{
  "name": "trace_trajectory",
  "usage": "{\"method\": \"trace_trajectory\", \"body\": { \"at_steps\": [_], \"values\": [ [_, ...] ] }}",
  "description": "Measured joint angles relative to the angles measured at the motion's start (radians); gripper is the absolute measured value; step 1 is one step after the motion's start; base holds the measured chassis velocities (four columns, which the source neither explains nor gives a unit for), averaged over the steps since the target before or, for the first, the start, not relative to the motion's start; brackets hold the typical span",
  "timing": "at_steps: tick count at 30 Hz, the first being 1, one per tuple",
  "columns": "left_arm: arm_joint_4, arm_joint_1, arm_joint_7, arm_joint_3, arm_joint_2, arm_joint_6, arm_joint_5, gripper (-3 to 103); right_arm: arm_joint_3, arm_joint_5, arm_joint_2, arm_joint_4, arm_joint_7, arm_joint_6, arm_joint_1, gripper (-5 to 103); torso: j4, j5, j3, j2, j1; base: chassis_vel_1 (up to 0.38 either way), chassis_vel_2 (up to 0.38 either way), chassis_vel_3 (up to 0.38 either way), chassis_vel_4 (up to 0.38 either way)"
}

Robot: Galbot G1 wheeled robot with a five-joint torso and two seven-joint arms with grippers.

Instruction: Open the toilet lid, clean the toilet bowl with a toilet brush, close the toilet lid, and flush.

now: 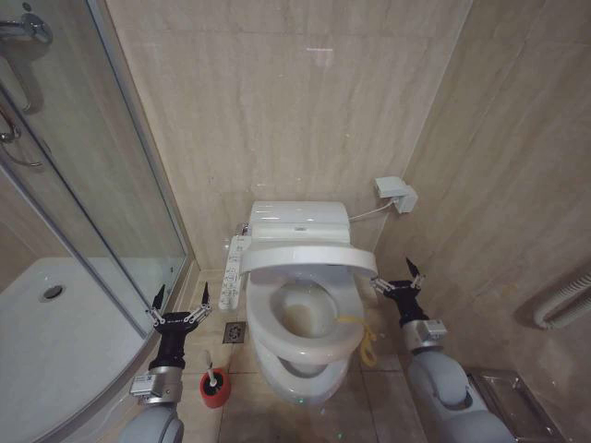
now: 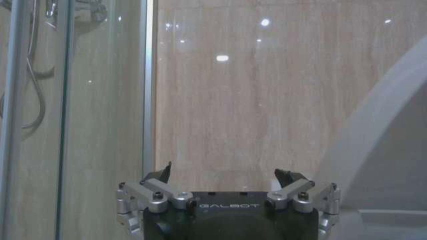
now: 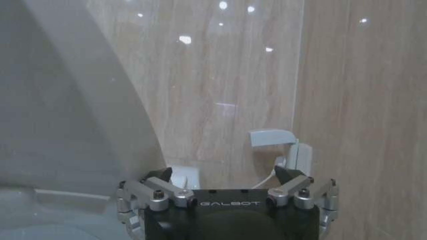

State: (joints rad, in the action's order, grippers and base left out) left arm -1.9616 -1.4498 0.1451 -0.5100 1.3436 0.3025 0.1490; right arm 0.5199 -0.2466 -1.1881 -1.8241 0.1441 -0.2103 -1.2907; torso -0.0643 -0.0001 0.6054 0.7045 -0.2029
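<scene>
Toilet lid (image 1: 309,259) half-raised over toilet bowl (image 1: 305,318), neither fully open nor shut. Toilet brush (image 1: 214,383) parked in red holder, floor left of bowl. Left gripper (image 1: 181,307), right gripper (image 1: 398,281): flanking bowl, spread wide, empty. Flush pending.

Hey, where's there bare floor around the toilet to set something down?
Free: tiles in front of the toilet bowl, beyond the red holder cup. Crowded: the left side, with floor drain, button panel and left gripper; the right side, with yellow strap and right gripper.
</scene>
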Motion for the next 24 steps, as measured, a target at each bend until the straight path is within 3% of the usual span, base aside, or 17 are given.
{"method": "trace_trajectory", "body": {
  "at_steps": [11,17,24],
  "values": [
    [0.000,0.000,0.000,0.000,0.000,0.000,0.000,100,0.085,0.076,-0.036,0.004,0.031,-0.010,0.006,100,0.0007,0.0003,0.000,0.000,0.000,0.000,0.000,0.000,0.000],
    [0.000,0.000,0.000,0.000,0.000,0.000,0.000,100,0.107,0.037,0.007,0.053,0.045,-0.014,0.027,100,0.0002,0.0002,0.000,0.000,0.000,0.000,0.000,0.000,0.000],
    [0.000,0.000,0.000,0.000,0.000,0.000,0.000,100,0.092,-0.043,-0.001,0.001,0.037,0.011,-0.003,100,0.0003,0.0002,0.000,0.000,0.000,0.000,0.000,0.000,0.000]
  ]
}}
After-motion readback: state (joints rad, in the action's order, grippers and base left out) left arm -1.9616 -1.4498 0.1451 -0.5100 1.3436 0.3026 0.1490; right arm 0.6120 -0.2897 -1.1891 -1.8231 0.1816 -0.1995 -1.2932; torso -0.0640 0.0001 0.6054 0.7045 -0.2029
